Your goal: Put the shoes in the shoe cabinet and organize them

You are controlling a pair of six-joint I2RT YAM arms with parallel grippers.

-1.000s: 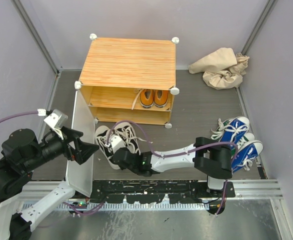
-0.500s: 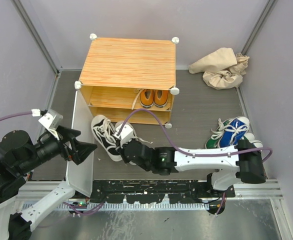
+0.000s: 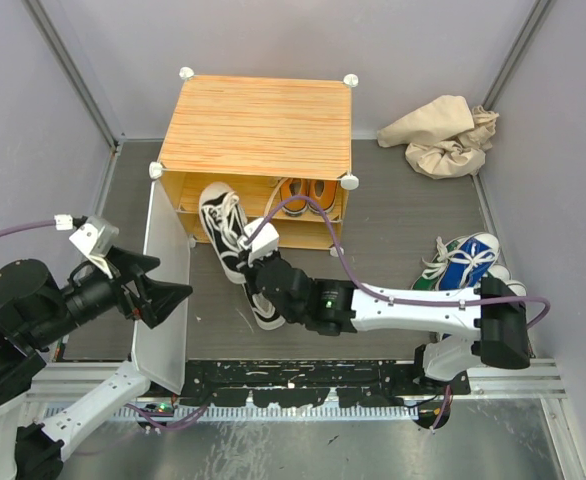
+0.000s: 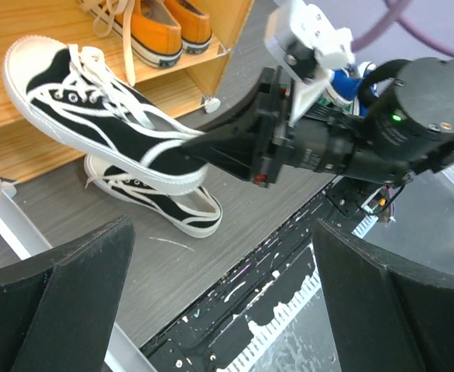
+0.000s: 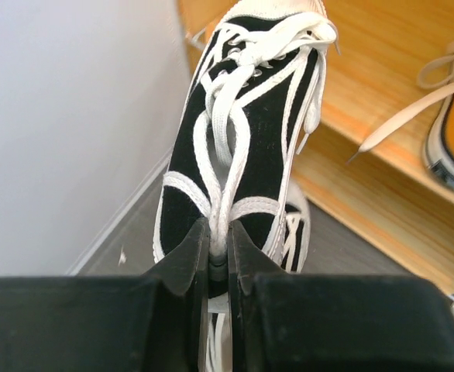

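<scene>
Right gripper [image 5: 218,239] clamps black-and-white lace-up sneaker [image 5: 242,132] by its collar, toe aimed into orange wood-grain cabinet [image 3: 258,120] for shelving

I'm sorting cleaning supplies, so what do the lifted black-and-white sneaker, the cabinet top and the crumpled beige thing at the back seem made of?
Lifted sneaker: likely black canvas, matte, with a white rubbery-looking sole rim.
Cabinet top: orange wood-grain panel, probably laminate given its even streaks.
Beige thing: soft cloth, judging by its loose folds.
</scene>
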